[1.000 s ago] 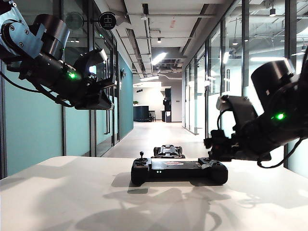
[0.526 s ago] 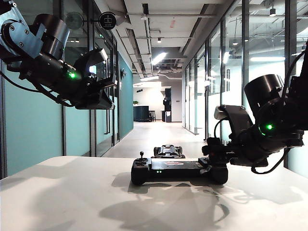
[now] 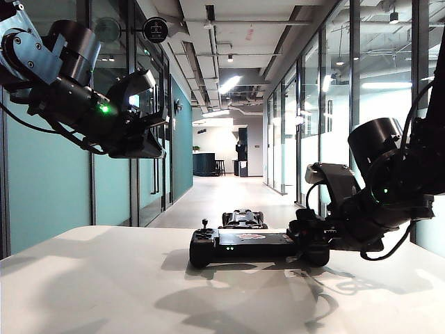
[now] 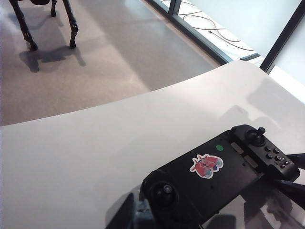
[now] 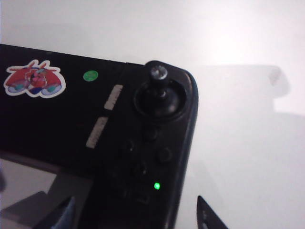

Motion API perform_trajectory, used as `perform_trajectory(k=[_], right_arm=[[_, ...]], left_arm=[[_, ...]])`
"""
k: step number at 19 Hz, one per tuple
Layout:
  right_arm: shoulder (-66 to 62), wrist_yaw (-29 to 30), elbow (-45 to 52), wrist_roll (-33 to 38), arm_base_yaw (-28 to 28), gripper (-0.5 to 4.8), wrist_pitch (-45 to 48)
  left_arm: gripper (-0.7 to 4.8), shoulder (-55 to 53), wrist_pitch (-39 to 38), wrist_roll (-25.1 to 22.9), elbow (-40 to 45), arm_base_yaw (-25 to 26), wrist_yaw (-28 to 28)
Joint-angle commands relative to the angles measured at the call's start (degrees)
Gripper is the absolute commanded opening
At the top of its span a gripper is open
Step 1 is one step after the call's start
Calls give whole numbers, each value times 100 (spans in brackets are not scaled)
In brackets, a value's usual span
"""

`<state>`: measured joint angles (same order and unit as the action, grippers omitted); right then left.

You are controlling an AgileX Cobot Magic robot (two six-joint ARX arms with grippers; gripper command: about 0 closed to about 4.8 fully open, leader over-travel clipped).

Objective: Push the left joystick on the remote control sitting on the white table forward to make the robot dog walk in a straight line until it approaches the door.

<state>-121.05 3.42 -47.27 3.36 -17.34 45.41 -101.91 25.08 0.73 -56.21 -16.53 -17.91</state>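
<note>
Moved since a second ago: right gripper [image 3: 306, 233] is coming down and in from the right, and is now sitting low at the right end of the remote control [image 3: 257, 247]; left arm is keeping its place.
Right gripper: its jaws are standing wide apart, straddling the remote's right end in its wrist view – the two finger tips [image 5: 209, 217] are only peeking in at the edge, holding nothing.
Left gripper: [image 3: 149, 132] hanging high above the white table [image 3: 104, 278], well apart from the remote; whether it is open or closed I cannot tell.
Remote control: lying flat on the table, near its far edge.
Left joystick: [image 3: 204, 224] standing upright and untouched at the remote's left end.
Only in the left wrist view: the robot dog [image 4: 45, 21] is standing on the grey floor beyond the table, cut off above its legs.
Only in the exterior view: the long corridor – the dog is showing just behind the remote.
Hard to make out: the right gripper's contact with the remote.
</note>
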Motion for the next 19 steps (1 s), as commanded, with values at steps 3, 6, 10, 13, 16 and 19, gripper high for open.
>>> perform_trajectory(k=[3,6,10,13,16,19], right_arm=[[-184,170,-348,4,-7,319,-203],[-269,157,-505,2,-7,318,-332],[-271,140,-507,4,-7,268,-323],[-271,57,-505,4,-15,219,-321],[-271,-164,-503,9,-50,219,-315],[-267,-529,-503,446,-63,219,-275]], left_arm=[[-5,22,72,-24,-17,-9,-37],[-5,22,70,-24,-17,-9,-37],[-5,22,66,-24,-17,-9,-37],[-5,22,0,-24,-17,-9,-37],[-5,22,-20,-24,-17,-9,-37],[-6,9,-17,-26,-17,-9,-37]])
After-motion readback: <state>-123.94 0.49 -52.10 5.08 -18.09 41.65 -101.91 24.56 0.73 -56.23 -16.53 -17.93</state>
